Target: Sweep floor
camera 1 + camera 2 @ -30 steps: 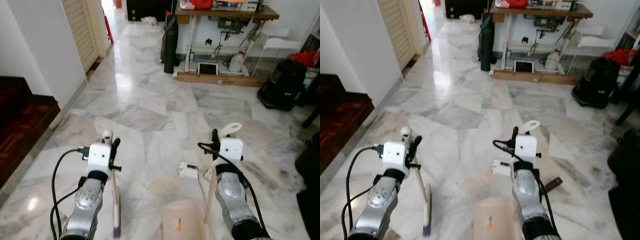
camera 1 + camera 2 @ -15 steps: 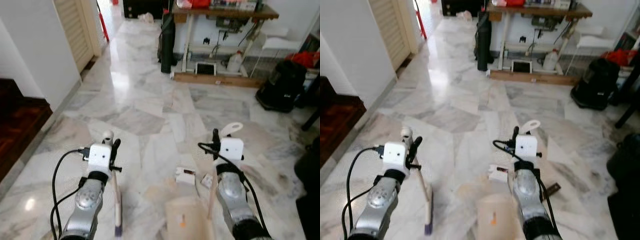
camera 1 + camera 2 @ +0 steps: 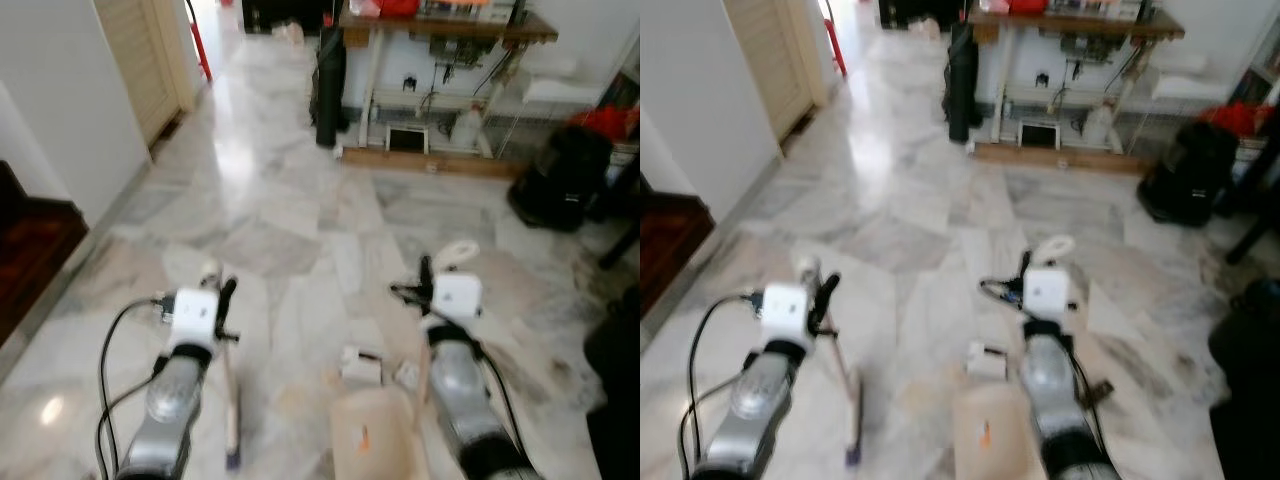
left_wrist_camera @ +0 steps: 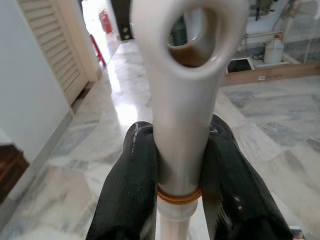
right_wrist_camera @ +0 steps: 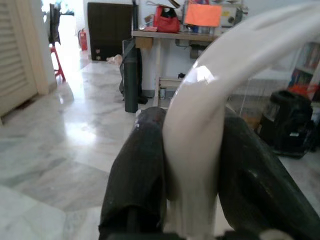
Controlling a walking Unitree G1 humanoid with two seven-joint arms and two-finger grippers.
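My left gripper (image 3: 222,300) is shut on the pale handle of a broom (image 3: 229,400); its purple-tipped head (image 3: 232,460) rests on the marble floor. In the left wrist view, both black fingers (image 4: 132,165) clamp the white handle end (image 4: 182,75) with its hanging hole. My right gripper (image 3: 425,275) is shut on the upright white dustpan handle (image 3: 455,252). The beige dustpan (image 3: 370,440) sits on the floor between my arms. The right wrist view has the curved handle (image 5: 200,115) pinched between the fingers (image 5: 140,165). A small white box (image 3: 360,365) and a paper scrap (image 3: 405,375) lie just ahead of the pan.
A wooden table (image 3: 440,30) with clutter under it stands at the back, a dark roll (image 3: 328,85) beside it. A black bag (image 3: 555,180) sits at the right. A white wall (image 3: 60,110) and dark wooden steps (image 3: 30,260) line the left.
The whole picture has slid and blurred, so the camera has moved forward. The white box and scrap now lie closer to the dustpan. Both grippers keep their hold.
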